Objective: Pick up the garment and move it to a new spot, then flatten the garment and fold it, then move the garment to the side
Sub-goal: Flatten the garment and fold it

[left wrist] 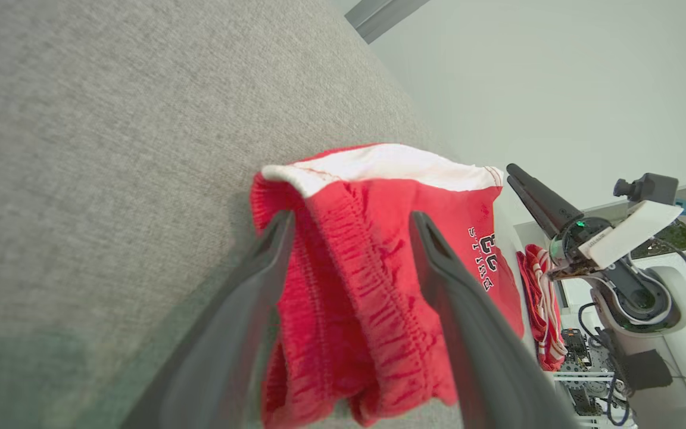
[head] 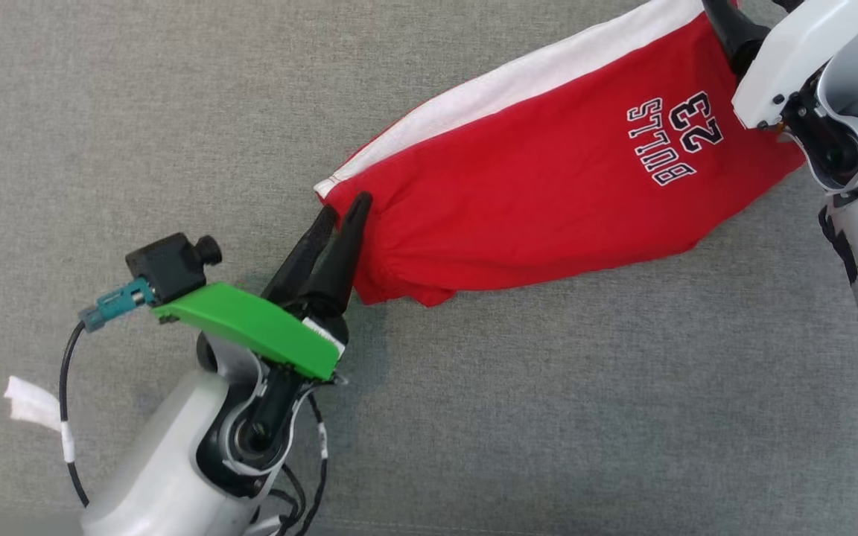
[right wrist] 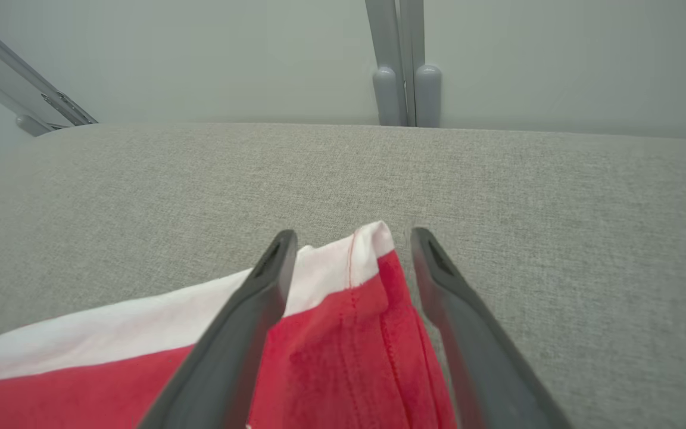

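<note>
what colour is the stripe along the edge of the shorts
White stripe on red shorts; clearest in the head view.

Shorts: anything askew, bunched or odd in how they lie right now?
The shorts lie slanted on the grey surface, not flat: the waistband is bunched and puckered at the open left pincer, and the corner beside it is crumpled. No damage visible.

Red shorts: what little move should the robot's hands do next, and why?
Probably draw both hands back, clear of the cloth. The red shorts lie stretched out on the grey surface, and the left hand and right hand both stand open, fingers either side of an edge without pinching it.
</note>
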Tool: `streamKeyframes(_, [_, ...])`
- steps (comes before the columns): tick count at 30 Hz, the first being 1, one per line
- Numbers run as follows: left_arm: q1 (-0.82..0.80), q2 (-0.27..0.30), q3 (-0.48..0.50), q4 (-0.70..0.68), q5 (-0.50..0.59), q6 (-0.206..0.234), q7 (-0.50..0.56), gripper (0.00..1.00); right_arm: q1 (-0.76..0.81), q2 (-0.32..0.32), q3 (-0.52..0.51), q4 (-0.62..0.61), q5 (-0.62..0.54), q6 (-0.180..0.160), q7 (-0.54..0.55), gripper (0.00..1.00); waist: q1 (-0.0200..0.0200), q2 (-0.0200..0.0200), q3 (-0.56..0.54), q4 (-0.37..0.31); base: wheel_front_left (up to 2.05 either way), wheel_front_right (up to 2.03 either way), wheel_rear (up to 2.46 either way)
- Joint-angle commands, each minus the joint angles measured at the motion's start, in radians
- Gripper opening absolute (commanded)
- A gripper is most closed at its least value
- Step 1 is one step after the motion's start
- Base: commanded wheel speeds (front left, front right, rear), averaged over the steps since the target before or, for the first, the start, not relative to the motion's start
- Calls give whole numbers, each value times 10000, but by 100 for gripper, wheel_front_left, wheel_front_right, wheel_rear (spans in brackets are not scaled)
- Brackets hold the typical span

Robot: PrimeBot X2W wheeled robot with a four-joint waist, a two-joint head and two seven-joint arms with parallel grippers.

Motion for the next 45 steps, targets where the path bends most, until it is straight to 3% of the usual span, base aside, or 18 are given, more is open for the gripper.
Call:
streamKeyframes(1, [240, 252, -21, -161, 236, 97, -109, 100, 236, -174, 169, -126, -22, -3, 117, 100, 0, 0, -126, -160, 0, 0, 0])
streamKeyframes(9, [1030, 1299, -424, -1287, 3137, 1067, -1589, 100, 705, -633, 452, -365, -323, -3, 1575, 100, 0, 0, -180, -274, 0, 0, 0])
streamKeyframes(11, [1198, 1143, -362, -1439, 3664, 1242, -1786, 100, 799, -577, 334, -284, -428, -3, 1915, 100, 0, 0, -132, -195, 0, 0, 0])
streamKeyframes(18, [1656, 364, 116, -1405, 5737, 992, -1920, 100, 1140, -45, 248, 137, -444, 0, 2601, 100, 0, 0, -90, 82, 0, 0, 0])
streamKeyframes(19, [1756, 274, 209, -1329, 6079, 916, -1920, 100, 1182, -11, 272, 192, -457, 0, 2556, 17, 0, 0, -118, 96, 0, 0, 0])
streamKeyframes(20, [1878, 131, 343, -1263, 6466, 796, -1916, 100, 1246, 67, 281, 265, -394, 0, 2498, 0, 0, 0, -181, 93, 0, 0, 0])
streamKeyframes(27, [3043, -833, 1946, -1102, 8275, -151, -1919, 100, 1521, 62, -173, 308, 250, -8, 1703, 0, 0, 0, -888, -385, 0, 0, 0])
streamKeyframes(34, [4268, -1587, 3541, -931, 9500, -1109, -1920, 100, 2364, -172, -1674, 52, 1095, -6, 1250, 0, 0, 0, -1775, -941, 0, 0, 0])
streamKeyframes(40, [4874, -1973, 4085, -699, 10124, -1490, -1919, 100, 2838, -475, -2867, -295, 758, -3, 1290, 0, 0, 0, -2198, -1058, 0, 0, 0])
streamKeyframes(45, [4987, -2108, 4183, -563, 10156, -1626, -1921, 100, 2807, 49, -2753, -1271, 501, -3, 1892, 0, 0, 0, -2338, -1005, 0, 0, 0])
